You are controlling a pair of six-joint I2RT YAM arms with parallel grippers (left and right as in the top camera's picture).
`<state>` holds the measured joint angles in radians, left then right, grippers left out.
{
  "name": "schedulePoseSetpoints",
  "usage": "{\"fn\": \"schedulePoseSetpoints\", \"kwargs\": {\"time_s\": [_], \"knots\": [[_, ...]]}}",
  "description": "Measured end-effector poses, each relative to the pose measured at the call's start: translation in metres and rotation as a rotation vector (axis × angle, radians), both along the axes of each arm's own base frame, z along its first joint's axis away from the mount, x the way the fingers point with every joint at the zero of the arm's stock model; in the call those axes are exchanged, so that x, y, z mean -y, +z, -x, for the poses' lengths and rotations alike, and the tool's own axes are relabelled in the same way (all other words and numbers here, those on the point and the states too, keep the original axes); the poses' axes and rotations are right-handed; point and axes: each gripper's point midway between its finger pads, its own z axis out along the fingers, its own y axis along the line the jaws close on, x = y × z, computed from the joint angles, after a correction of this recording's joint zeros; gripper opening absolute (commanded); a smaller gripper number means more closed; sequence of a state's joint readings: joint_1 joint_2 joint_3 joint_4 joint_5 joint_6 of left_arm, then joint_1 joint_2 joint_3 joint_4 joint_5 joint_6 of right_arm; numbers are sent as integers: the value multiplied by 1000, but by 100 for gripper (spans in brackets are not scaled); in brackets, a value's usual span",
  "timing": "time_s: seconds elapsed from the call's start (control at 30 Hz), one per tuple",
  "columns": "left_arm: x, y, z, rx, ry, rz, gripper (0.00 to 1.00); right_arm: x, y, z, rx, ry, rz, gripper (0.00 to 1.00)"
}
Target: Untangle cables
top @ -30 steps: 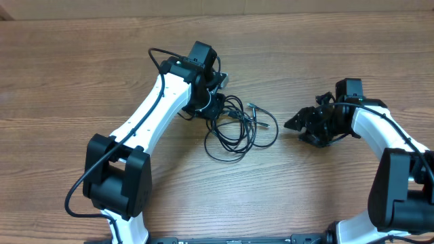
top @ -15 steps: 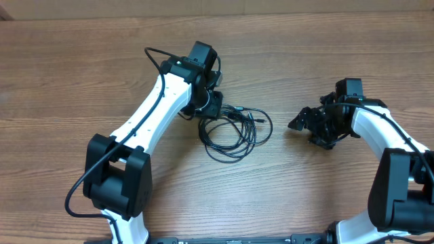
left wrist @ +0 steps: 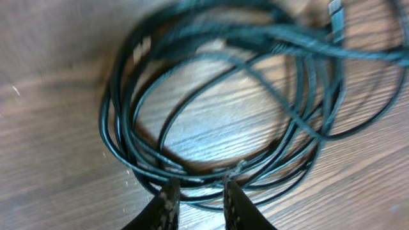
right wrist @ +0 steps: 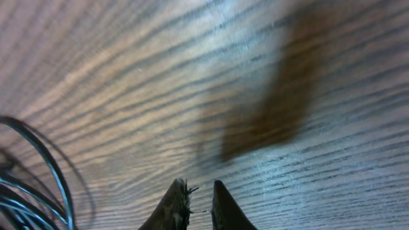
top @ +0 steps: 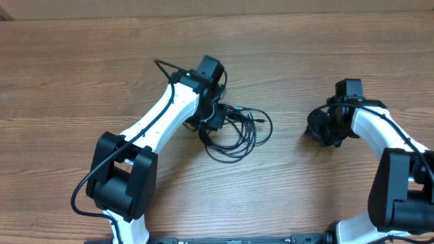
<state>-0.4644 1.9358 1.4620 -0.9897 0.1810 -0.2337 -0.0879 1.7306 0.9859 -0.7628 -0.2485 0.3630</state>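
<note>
Overhead: my left arm reaches forward and right across the wood-grain table (top: 305,54), elbow bent, with the left gripper (top: 215,122) angled down onto the left edge of the cables (top: 241,132). The right arm is folded in on the right side, with the right gripper (top: 319,129) low over bare wood, well apart from the cables.

Left wrist view: my left fingertips (left wrist: 169,195) stand narrow, right at the near strands of the coil. I cannot tell if a strand is pinched between them or just lies past the tips.

Right wrist view: the right tips are nearly together with nothing between them, and only wood is under them.

The cables sit mid-table between the arms, nearer the left one. They are thin, glossy black, round cords in several overlapping loose loops, roughly oval, with strands crossing at the top. A small black plug (left wrist: 335,13) sticks out at the right of the coil. The tabletop is a matte brown laminate.
</note>
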Motion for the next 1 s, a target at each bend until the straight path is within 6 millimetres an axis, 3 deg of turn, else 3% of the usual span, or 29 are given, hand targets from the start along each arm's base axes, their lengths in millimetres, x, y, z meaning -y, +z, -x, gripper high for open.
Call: {"fn": "schedulePoseSetpoints", "kwargs": {"time_s": [0.33, 0.4, 0.47, 0.63, 0.8, 1.0], "knots": [[-24, -30, 26, -104, 208, -102, 54, -9, -4, 9, -21, 6, -39, 13], [-26, -34, 31, -125, 270, -115, 55, -11, -4, 9, -21, 13, -42, 13], [-28, -37, 33, -138, 328, -123, 52, -15, -4, 9, -19, 26, -43, 14], [-26, -39, 27, -126, 425, -109, 28, -28, -4, 7, -6, 68, -44, 15], [-24, -39, 25, -129, 498, -103, 27, -43, -3, 6, 9, 118, -44, 17], [-23, -40, 29, -142, 520, -111, 33, -57, -3, 5, 22, 160, -45, 18]]}}
